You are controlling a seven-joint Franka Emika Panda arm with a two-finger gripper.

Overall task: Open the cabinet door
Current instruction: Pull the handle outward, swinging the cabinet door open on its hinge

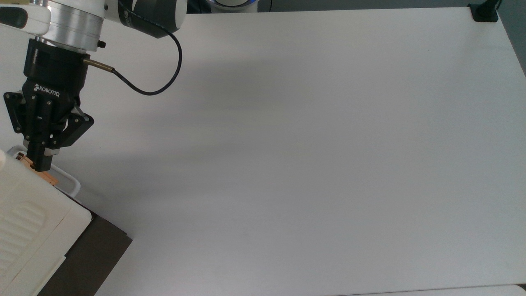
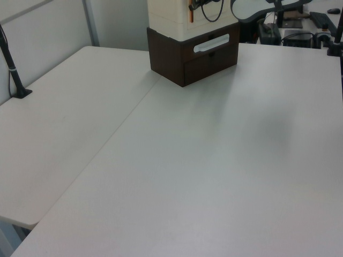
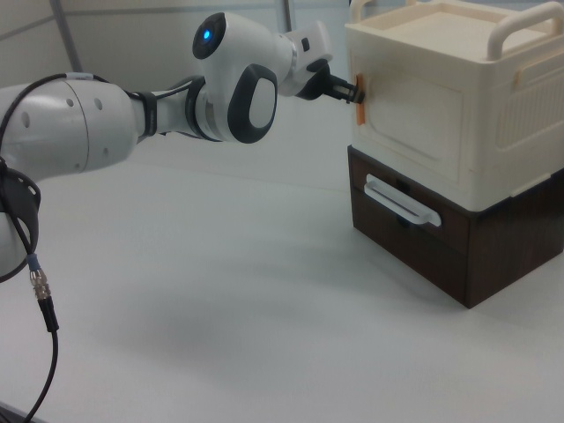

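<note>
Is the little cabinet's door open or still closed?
Closed. In the right view the cabinet door lies flat against the cabinet front, and the gripper is at its orange handle.

arm outstretched, gripper (image 1: 40,164) jaws closed on the orange handle.

A white table (image 1: 312,144) carries a cream cabinet on a dark brown base (image 3: 458,251) near one corner.
</note>
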